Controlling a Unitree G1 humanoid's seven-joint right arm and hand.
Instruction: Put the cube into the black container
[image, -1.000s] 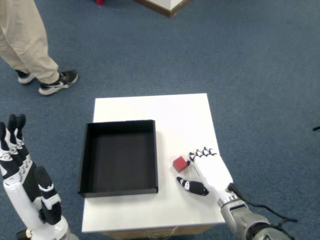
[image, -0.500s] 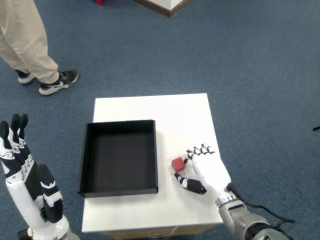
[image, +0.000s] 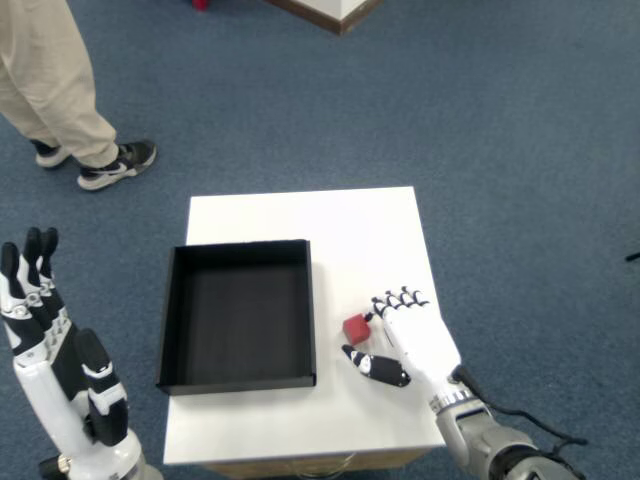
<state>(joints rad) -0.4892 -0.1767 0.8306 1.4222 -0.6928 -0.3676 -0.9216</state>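
Item 1, far left: my left hand (image: 55, 380), raised off the tabletop edge, fingers straight and together, holding nothing. Behind it, on the blue carpet (image: 500, 130), I see a person's legs (image: 50, 90) in beige trousers and dark shoes.

Item 2: white square tabletop (image: 340, 220), carrying everything listed below.

Item 3: black container (image: 238, 313), a shallow square tray with low walls, sitting on the left half of the tabletop; I see nothing inside it.

Item 4: cube (image: 356, 327), small, red, matte, one pale-lit top face and a darker side face visible. It rests on the tabletop just to the right of the container's right wall, outside it, about level with the middle of that wall. It sits tilted a little relative to the tabletop edges.

Item 5: right hand (image: 415, 335), white with black joints, palm down over the right front part of the tabletop. The fingers (image: 390, 300) curl toward the cube from its right; the nearest fingertip looks touching or just beside the cube's right edge, and I cannot tell which. The thumb (image: 375, 366) lies stretched out in front of the cube, near it but apart. The fingers are part-curled and spread, not clamped on the cube; the cube is not lifted.
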